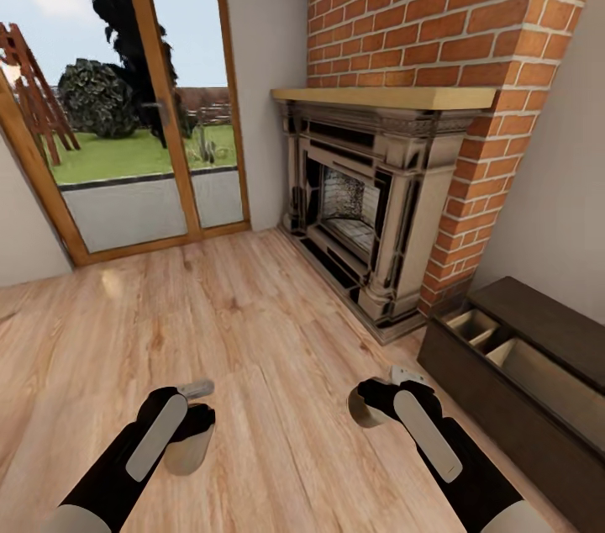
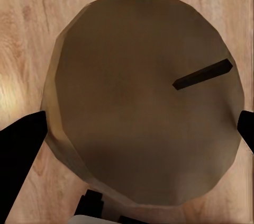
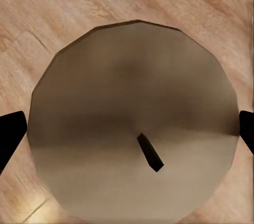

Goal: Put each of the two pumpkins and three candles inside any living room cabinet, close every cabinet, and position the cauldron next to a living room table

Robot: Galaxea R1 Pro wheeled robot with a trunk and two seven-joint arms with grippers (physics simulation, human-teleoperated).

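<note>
My left gripper [image 1: 192, 430] hangs low over the wooden floor, shut on a tan candle [image 1: 188, 451]. In the left wrist view the candle's flat top [image 2: 143, 97] with its dark wick sits between the black fingers [image 2: 21, 155]. A second tan candle [image 1: 363, 408] is held in my right gripper [image 1: 376, 400], which is shut on it. The right wrist view has that candle [image 3: 132, 123] between the fingertips [image 3: 10, 134]. The dark-brown cabinet [image 1: 512, 424] stands at the right against the wall, with its drawers open and their pale beige interiors [image 1: 538, 373] showing. Pumpkins, cauldron and table are out of view.
A stone fireplace [image 1: 370, 205] in a brick chimney [image 1: 420, 12] stands ahead to the right. Tall wood-framed glass doors [image 1: 143, 96] face the garden at the left. Bare wooden floor [image 1: 252, 323] lies between me and them.
</note>
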